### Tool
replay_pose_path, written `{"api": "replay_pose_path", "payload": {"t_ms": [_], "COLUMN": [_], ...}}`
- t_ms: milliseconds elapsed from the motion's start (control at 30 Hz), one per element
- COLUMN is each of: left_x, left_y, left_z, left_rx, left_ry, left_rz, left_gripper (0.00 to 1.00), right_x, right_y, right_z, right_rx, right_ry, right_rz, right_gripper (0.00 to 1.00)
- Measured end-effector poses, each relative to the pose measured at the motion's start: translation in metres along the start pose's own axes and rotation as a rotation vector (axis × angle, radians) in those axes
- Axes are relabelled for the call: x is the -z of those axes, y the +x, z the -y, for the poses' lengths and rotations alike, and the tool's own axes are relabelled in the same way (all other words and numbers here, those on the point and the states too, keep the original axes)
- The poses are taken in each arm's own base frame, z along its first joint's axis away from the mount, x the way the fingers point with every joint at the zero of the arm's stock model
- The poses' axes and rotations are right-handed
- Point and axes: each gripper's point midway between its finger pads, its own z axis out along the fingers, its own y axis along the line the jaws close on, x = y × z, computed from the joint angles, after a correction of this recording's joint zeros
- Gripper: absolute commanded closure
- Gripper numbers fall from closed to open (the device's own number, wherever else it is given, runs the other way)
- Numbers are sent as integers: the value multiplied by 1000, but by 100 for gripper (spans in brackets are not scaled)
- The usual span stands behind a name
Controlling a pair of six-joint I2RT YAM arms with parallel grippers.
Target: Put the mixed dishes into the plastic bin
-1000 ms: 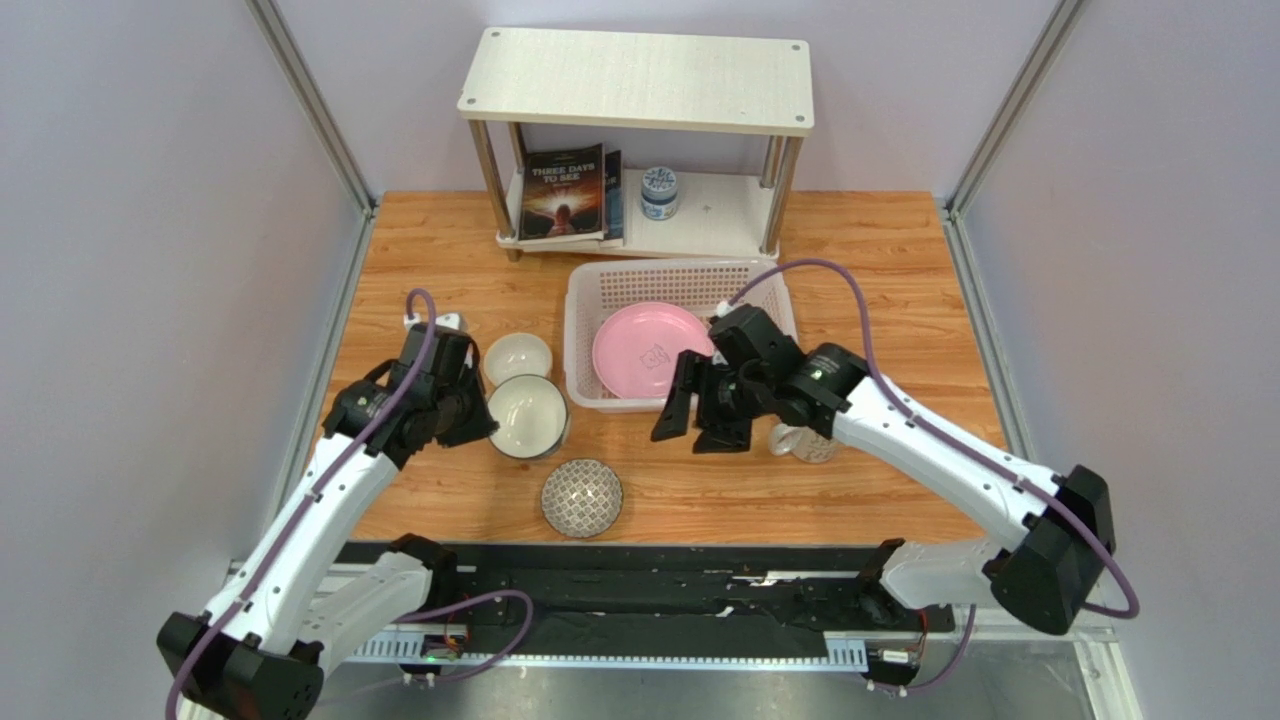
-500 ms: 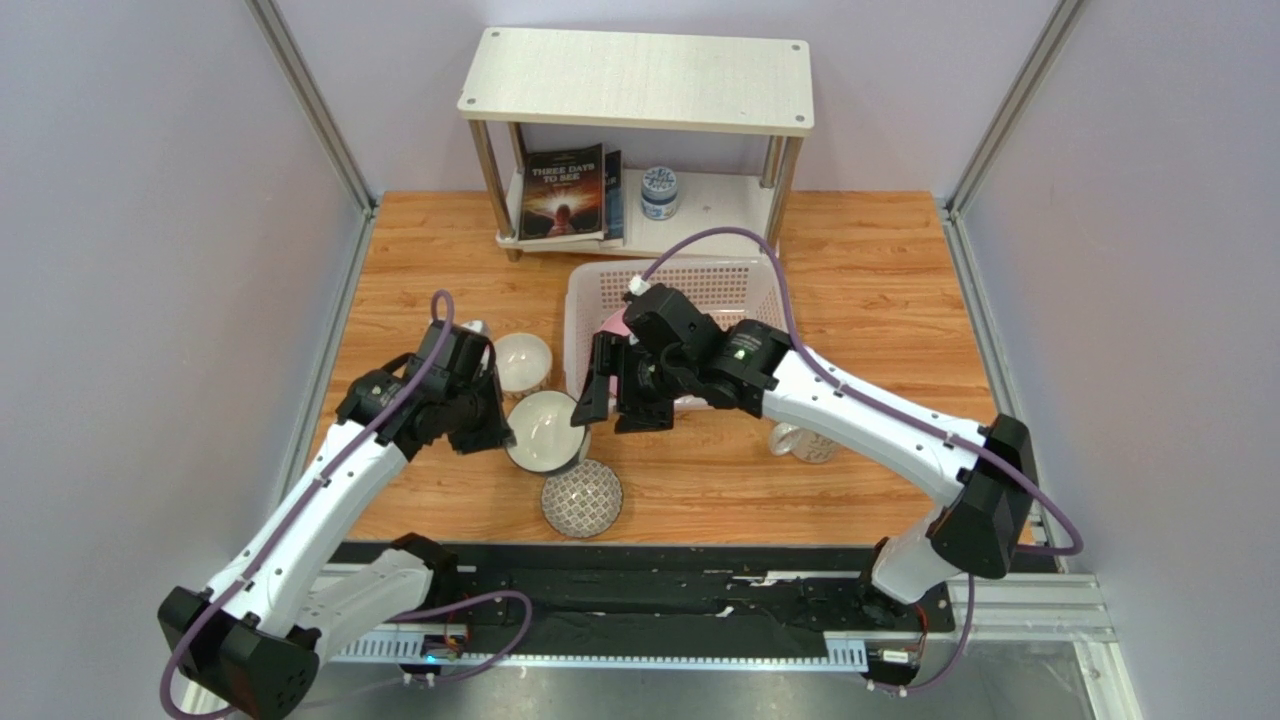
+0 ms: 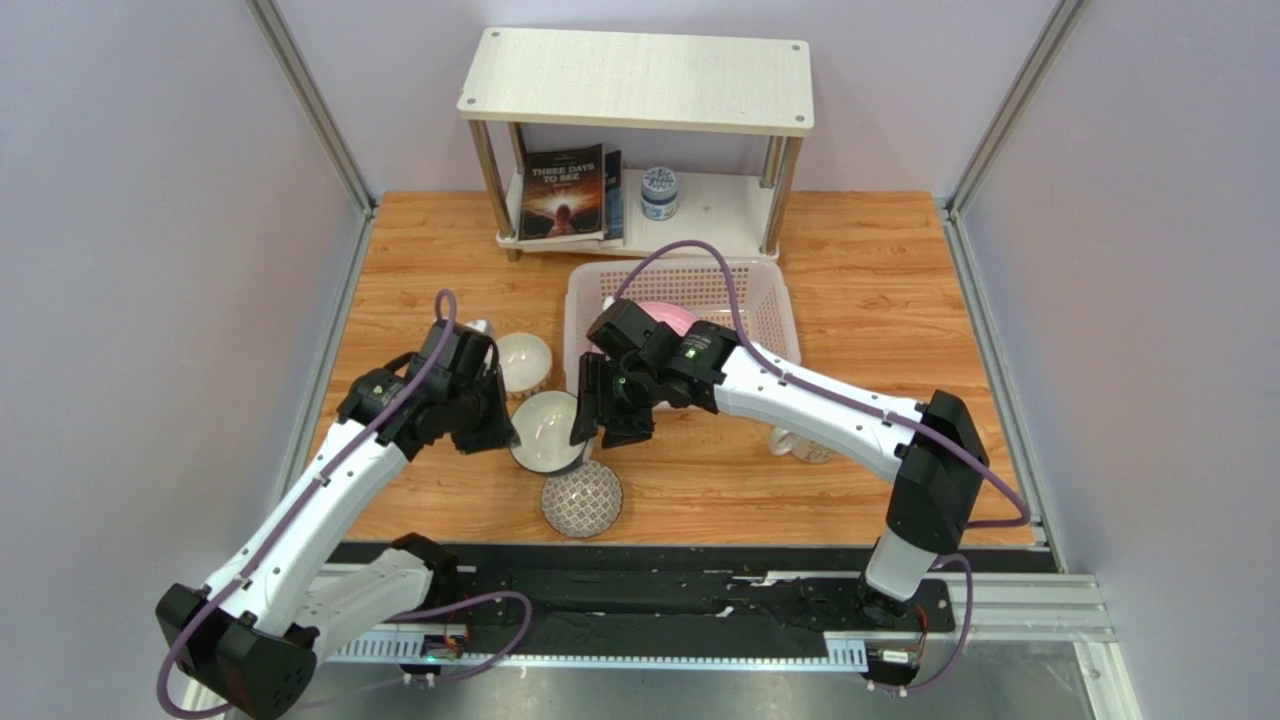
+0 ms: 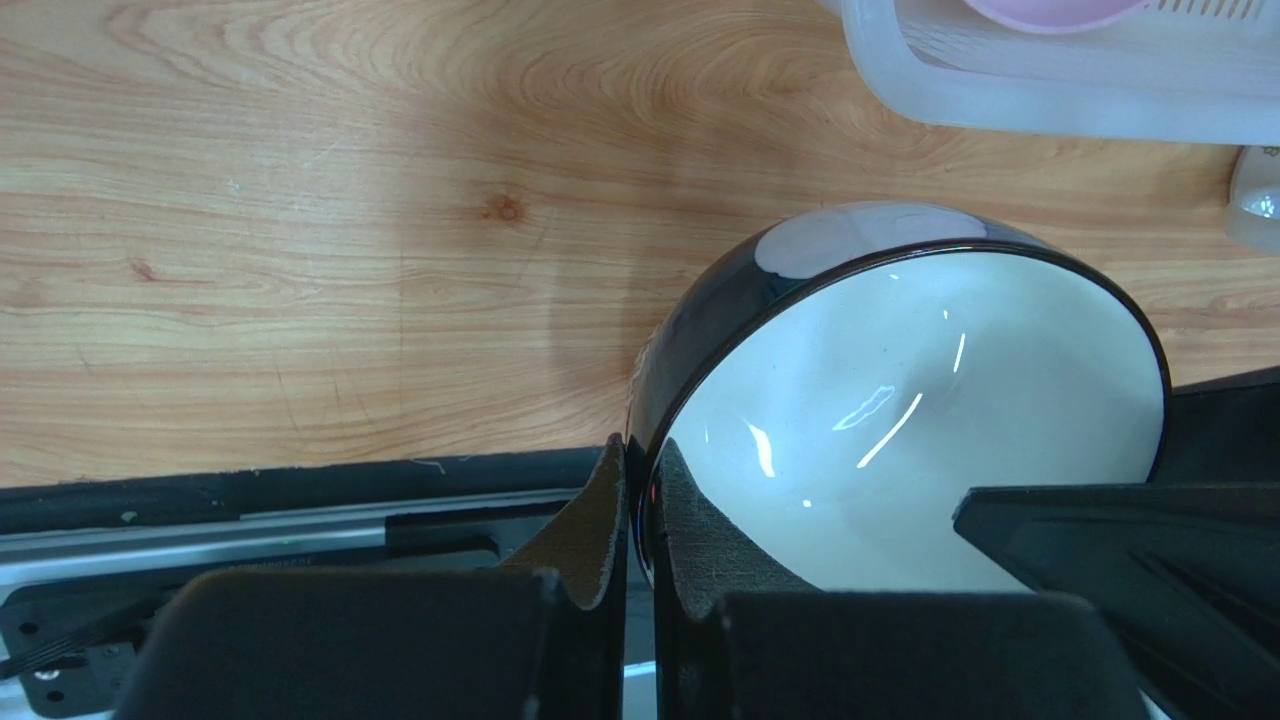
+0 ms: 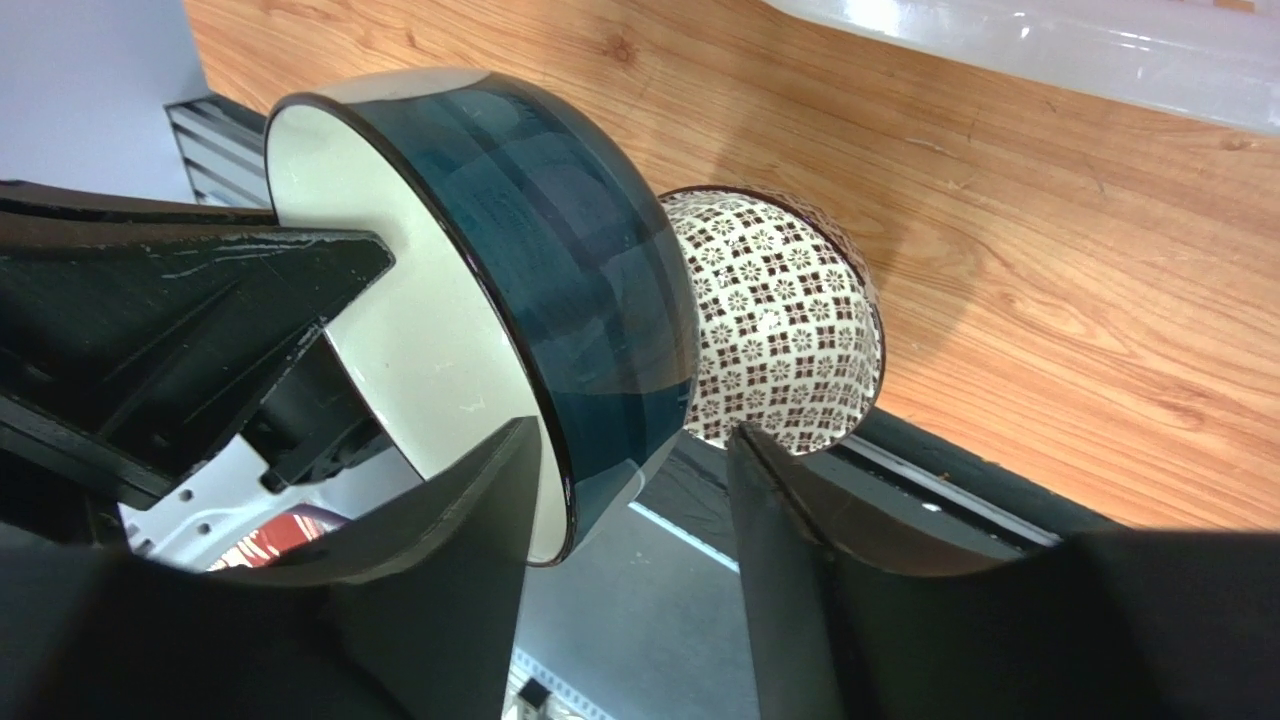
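The right claw (image 3: 601, 426) has swung over to straddle the bowl (image 3: 544, 429), seemingly still open. Shut it firmly before the left claw (image 3: 501, 434), clenched on the rim, releases.

Half-open right tool (image 5: 628, 447) astride rim of teal bowl (image 5: 579, 248)

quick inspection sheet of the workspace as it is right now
surface: wooden table, no spills seen
job's things: pink plate in plastic bin; dark-rimmed bowl tilted, off the table; small white bowl, patterned bowl and mug on the table
clutter: book and jar on white shelf
tools: left tool shut on dark-rimmed bowl's rim; right tool open, straddling the opposite rim
cables: purple cables loop above both arms, no snag seen
surroundings: plain walls, metal frame posts
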Motion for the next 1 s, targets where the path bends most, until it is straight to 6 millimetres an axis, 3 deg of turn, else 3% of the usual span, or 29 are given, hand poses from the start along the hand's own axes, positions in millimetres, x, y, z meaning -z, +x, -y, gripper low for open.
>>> {"api": "replay_pose_path", "payload": {"t_ms": [167,267,367,433,467,600,767,900,1000], "left_x": [3,9,9,9,9,19,57,66,58], "left_y": [1,-2,1,3,3,-2,-34,-43,-37], "left_z": [1,10,8,6,7,10,16,8,-1], "left_rx": [-6,-19,-23,-24,-24,-25,-31,-20,-14], "left_ry": [5,38,22,18,19,43,73,27,-13], "left_rz": [-5,3,-8,-14,-13,23,203,248,217], "left_gripper": [100,100,100,93,80,51,47,47,47], "right_x": [-2,-13,-20,-19,-17,-13,7,33,62], "right_y": [1,0,2,3,3,-2,-15,-45,-88], "right_z": [1,15,16,15,14,16,25,47,74], "right_rx": [12,4,6,13,16,34,70,46,-15], "right_ry": [30,98,107,112,117,137,168,197,218], "right_rz": [7,13,6,9,14,36,35,63,139], "right_gripper": [100,100,100,100,100,100,100,100,100]}}
